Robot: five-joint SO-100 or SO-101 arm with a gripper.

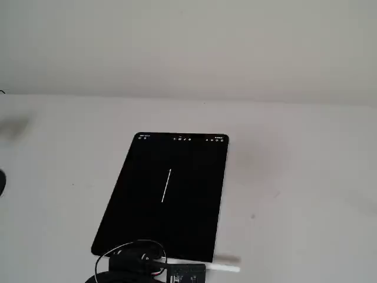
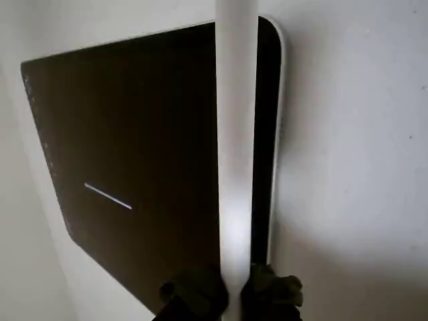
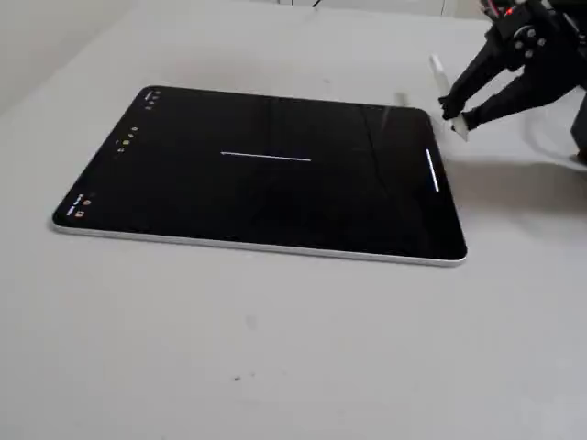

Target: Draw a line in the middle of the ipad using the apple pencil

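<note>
Jaws pinched on the Apple Pencil, gripper sitting off the iPad's short edge, clear of the glass in a fixed view. Wrist view: pencil runs lengthwise away from the gripper, along one edge of the iPad. White line already shows mid-screen; it lies well apart from the pencil. iPad flat on the white table. Judgement: stroke appears done; any further mark means travelling inward across the screen.
</note>
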